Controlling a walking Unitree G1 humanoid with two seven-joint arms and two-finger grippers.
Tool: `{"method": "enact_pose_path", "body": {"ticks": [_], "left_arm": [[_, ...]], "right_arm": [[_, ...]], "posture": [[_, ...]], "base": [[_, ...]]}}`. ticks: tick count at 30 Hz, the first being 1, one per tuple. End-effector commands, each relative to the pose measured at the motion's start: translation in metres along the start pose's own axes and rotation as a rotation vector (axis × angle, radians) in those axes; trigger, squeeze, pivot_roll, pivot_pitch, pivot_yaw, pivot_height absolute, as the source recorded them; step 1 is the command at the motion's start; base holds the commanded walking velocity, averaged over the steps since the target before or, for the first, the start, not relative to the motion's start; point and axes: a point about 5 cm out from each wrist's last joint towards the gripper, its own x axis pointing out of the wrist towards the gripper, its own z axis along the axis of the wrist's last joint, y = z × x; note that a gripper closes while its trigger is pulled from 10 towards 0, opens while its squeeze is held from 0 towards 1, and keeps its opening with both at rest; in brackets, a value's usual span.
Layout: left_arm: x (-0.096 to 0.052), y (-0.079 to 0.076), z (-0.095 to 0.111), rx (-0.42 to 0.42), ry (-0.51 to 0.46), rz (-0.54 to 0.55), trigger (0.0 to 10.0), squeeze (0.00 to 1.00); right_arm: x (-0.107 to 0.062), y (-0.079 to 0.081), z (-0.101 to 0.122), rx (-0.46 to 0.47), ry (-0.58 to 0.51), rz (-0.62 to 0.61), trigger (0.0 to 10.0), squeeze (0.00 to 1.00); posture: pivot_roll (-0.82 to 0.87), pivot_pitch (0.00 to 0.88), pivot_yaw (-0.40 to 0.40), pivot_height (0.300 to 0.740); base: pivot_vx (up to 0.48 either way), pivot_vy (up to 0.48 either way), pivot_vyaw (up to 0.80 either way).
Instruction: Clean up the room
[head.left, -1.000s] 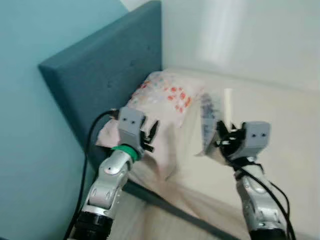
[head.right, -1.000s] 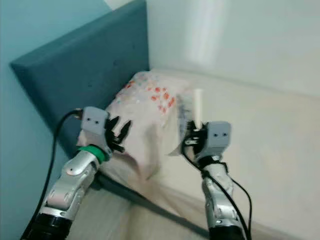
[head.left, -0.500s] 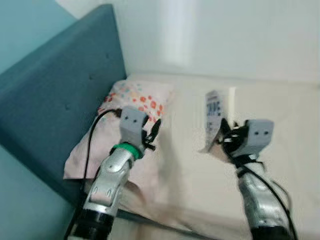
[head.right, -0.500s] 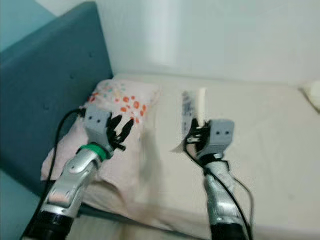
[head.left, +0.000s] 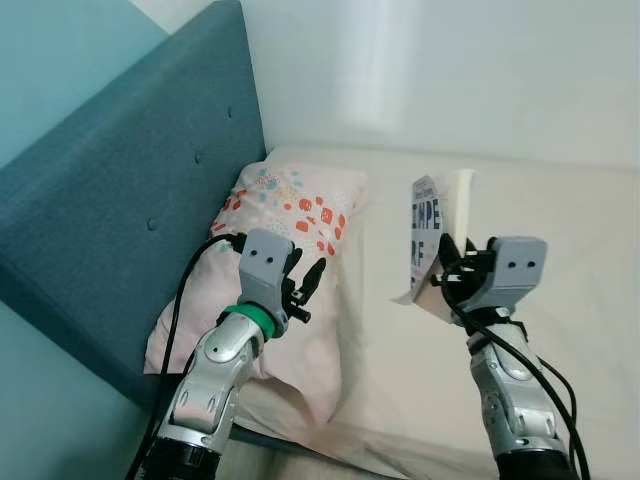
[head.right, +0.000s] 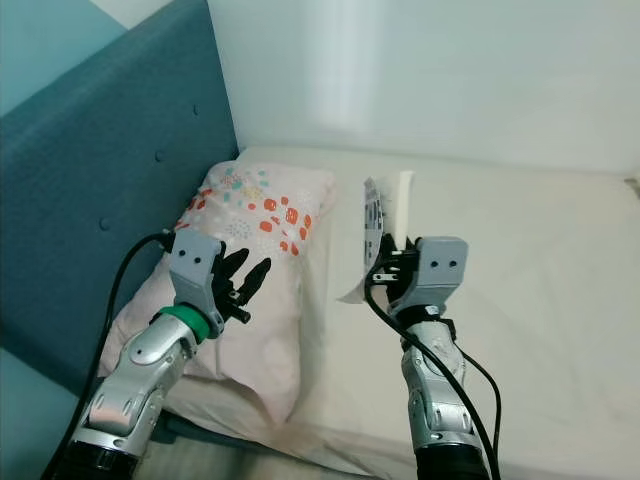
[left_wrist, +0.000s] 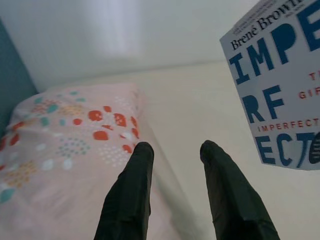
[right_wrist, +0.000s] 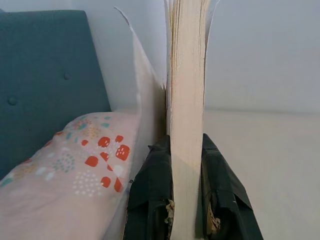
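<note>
My right gripper (head.left: 447, 262) is shut on a white paperback book (head.left: 430, 232) with blue cover lettering, held upright above the cream mattress (head.left: 560, 250). In the right wrist view the book's page edge (right_wrist: 186, 100) stands between the two black fingers (right_wrist: 150, 200). My left gripper (head.left: 302, 279) is open and holds nothing; it hovers over a pink pillow (head.left: 285, 205) with orange and teal spots. The left wrist view shows its black fingers (left_wrist: 131, 195) apart above the pillow (left_wrist: 60, 150), with the book cover (left_wrist: 280, 85) off to one side.
A teal padded headboard (head.left: 130, 190) rises along the left behind the pillow. A pale wall (head.left: 450, 70) closes the far side of the bed. The bed's near edge (head.left: 330, 440) runs below my arms.
The camera has swung, so the whole scene has shifted and the pillow and mattress now lie more squarely in view. The right gripper still holds the book upright; the left stays open.
</note>
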Motion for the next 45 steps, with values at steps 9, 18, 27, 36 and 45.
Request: {"method": "enact_pose_path", "body": {"ticks": [9,18,27,36,45], "left_arm": [[-0.003,-0.001,-0.006,-0.002,0.030,-0.003,10.0,0.00],[-0.004,-0.001,-0.008,-0.001,0.036,0.001,10.0,0.00],[-0.004,-0.002,-0.009,-0.001,0.038,-0.002,10.0,0.00],[-0.005,-0.003,-0.008,-0.002,0.038,-0.005,10.0,0.00],[-0.013,-0.003,-0.003,0.004,0.045,-0.004,10.0,0.00]], "right_arm": [[-0.001,0.000,0.000,0.014,-0.012,-0.006,10.0,0.00],[0.000,0.000,0.000,0.017,-0.010,-0.005,10.0,0.00],[0.000,-0.001,-0.001,0.036,-0.004,-0.007,10.0,0.00],[-0.001,0.001,-0.008,0.198,0.039,0.002,10.0,0.00],[-0.007,0.017,-0.024,0.568,0.106,0.166,10.0,0.00]], "posture": [[-0.16,0.079,0.120,0.658],[-0.16,0.079,0.120,0.618],[-0.16,0.078,0.120,0.595],[-0.15,0.089,0.128,0.595],[-0.11,0.150,0.147,0.595]], "base": [[0.000,0.000,0.00],[0.000,0.000,0.00],[0.000,0.000,0.00],[0.000,0.000,0.00],[0.000,0.000,0.00]]}}
